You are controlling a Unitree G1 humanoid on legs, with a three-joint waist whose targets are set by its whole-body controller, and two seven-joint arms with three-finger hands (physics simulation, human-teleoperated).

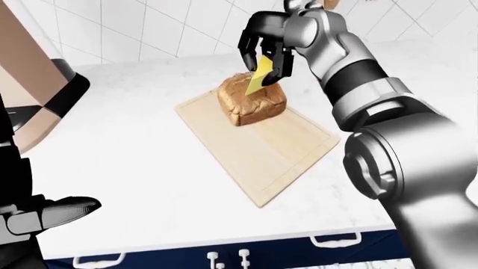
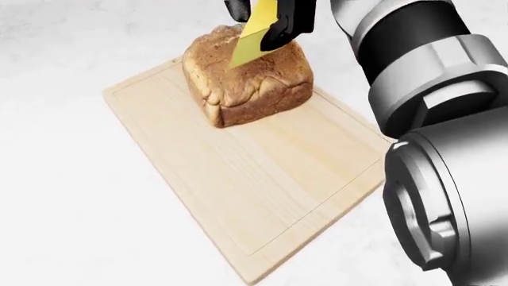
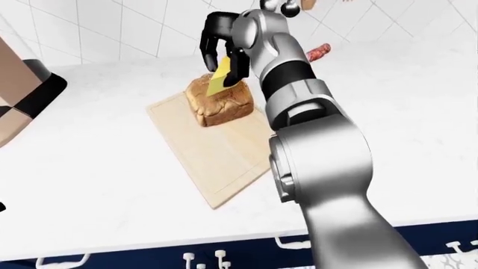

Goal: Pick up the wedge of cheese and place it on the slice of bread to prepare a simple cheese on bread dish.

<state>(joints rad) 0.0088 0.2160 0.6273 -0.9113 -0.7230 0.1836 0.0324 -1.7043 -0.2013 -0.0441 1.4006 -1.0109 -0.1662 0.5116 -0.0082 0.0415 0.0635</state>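
The bread (image 2: 246,80) sits on the cutting board's (image 2: 262,185) upper end, cheese (image 2: 254,34) above it.

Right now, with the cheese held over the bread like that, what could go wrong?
The cheese wedge hangs tilted, point down, in the right hand; let go like this, it might tip over and slide off the bread onto the cutting board. The bread's top looks rounded, so the wedge may not settle flat. Pressing down could also push the loaf along the board.
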